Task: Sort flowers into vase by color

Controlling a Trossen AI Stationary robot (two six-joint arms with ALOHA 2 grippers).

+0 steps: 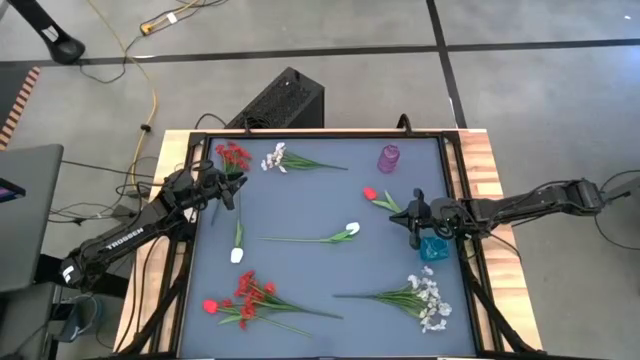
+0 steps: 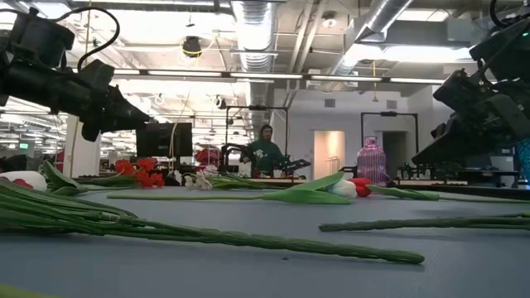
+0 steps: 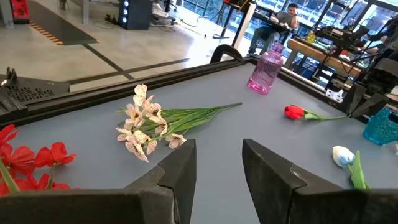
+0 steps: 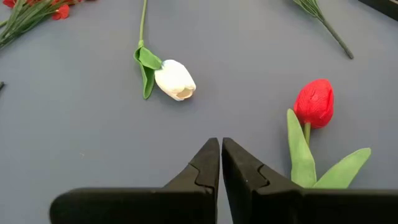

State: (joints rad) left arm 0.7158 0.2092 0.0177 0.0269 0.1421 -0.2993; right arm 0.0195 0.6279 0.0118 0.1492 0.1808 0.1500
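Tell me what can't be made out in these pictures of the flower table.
- Blue vase: high view, partly covered by the right gripper; cut off by the edge in the left wrist view.
- Red spray: left wrist view, cut off at the edge.
- Person behind the table: low view, too small for detail.

Lighting is even and diffuse across the table (image 1: 300, 215); shadows under the flowers are faint and short, with a soft shadow beside the white tulip (image 4: 175, 79) in the right wrist view. In the low view the light sources are overhead ceiling strip fixtures (image 2: 248, 77), which are overexposed and glare against the white ducting; the arms read as dark silhouettes against them. The nearest green stems (image 2: 207, 234) at the table's near edge are soft and out of focus, as is the room behind. The high view shows mild barrel distortion at the table's edges. In the left wrist view, windows (image 3: 205, 6) are bright.
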